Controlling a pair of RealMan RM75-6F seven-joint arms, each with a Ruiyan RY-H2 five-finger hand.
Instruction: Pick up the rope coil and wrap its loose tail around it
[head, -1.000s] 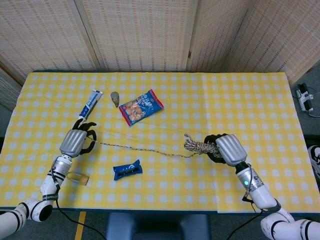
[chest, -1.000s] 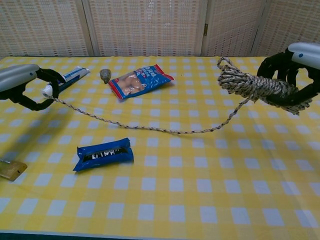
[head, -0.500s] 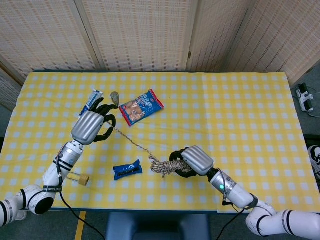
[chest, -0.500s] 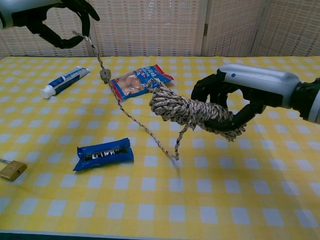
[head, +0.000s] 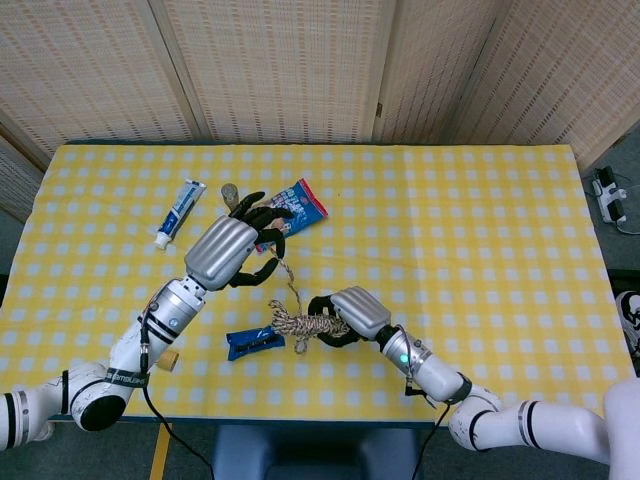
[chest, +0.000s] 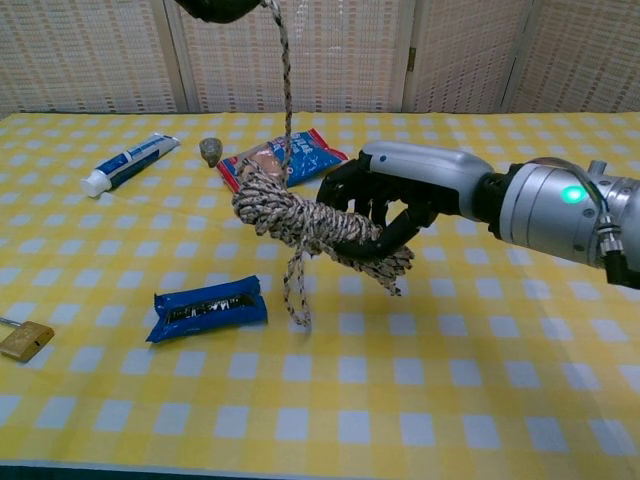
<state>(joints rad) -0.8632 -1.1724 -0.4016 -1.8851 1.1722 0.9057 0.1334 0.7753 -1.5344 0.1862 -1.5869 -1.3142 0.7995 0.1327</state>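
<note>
Clearly, the right hand grips the rope coil aloft above the table so the left hand, pinching the loose tail overhead, has room to wind it around.

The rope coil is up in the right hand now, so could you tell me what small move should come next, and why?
Probably circle the left hand around the rope coil. It holds the tail above the coil, which the right hand grips off the table, so a first wrap looks ready.
</note>
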